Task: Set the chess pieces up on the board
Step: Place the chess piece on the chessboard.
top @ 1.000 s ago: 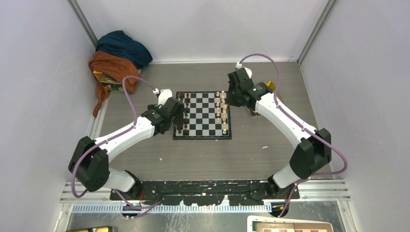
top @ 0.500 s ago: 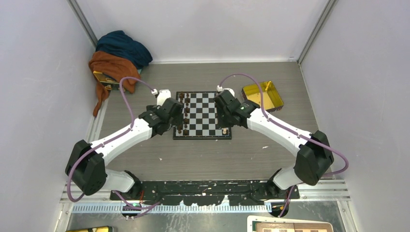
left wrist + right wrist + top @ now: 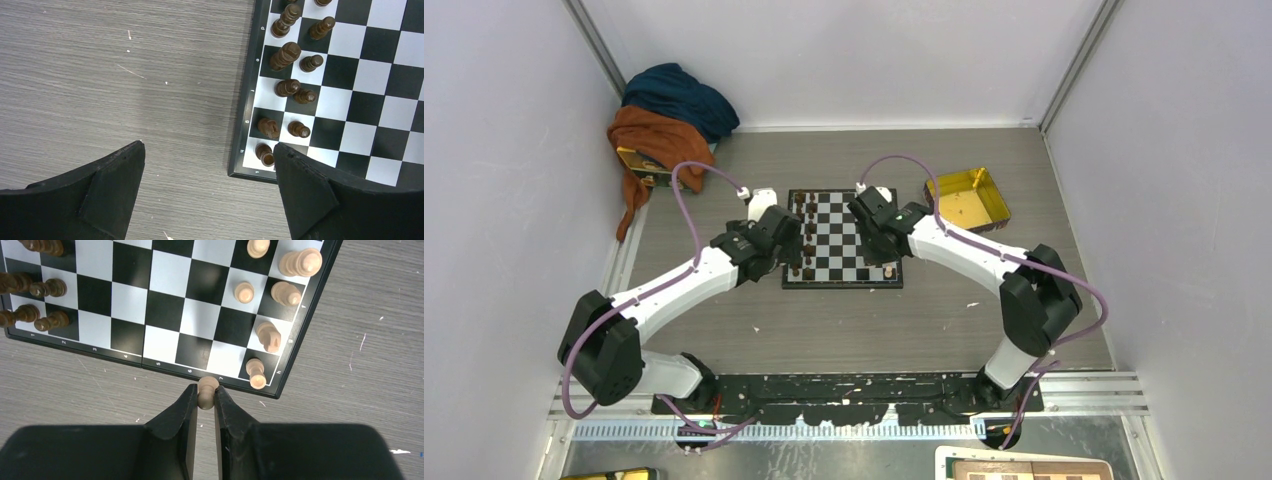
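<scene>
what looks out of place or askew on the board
Nothing looks toppled or spilled. On the board, one dark back-row piece and the dark pawn beside it crowd their shared square line, off-centre, nearly touching.

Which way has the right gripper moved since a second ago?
Yes, the right gripper moved down and towards the near side of the black-and-white chessboard.
</scene>
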Robot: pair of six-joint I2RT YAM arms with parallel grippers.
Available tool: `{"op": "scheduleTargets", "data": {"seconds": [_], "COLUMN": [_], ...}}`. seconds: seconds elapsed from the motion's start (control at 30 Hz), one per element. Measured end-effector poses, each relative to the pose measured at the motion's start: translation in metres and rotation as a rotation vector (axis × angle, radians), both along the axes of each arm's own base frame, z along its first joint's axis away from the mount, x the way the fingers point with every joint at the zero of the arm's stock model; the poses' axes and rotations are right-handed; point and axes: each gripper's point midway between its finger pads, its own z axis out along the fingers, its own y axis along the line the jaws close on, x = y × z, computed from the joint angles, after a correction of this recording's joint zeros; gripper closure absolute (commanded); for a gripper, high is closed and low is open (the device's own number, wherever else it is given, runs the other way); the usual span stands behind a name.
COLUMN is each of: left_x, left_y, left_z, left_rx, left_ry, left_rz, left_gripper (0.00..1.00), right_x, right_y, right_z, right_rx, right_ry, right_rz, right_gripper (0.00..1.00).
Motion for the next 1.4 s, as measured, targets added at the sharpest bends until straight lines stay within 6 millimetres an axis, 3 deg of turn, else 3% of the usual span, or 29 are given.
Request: {"op": "scheduleTargets", "data": {"seconds": [0.33, 0.93, 1.4], "left_x": [0.0, -0.001, -0.001], "left_y": [0.0, 0.001, 0.001], "left_z": [0.0, 0.001, 0.001], "left_rx": [0.0, 0.001, 0.0], "left_ry": [0.0, -0.001, -0.001], "left_rz": [0.0, -0.001, -0.001], "left_gripper": [0.0, 0.0, 0.0], "right_x": [0.015, 0.023, 0.027], "right_y": [0.01, -0.007, -0.004], "right_z": [0.001, -0.023, -0.03], "right_rx": [-0.009, 0.017, 0.044], "right_ry": [-0.015, 0.029, 0.032], "right_rz": [0.005, -0.069, -0.073], "right_gripper": [0.99, 0.99, 0.99]}}
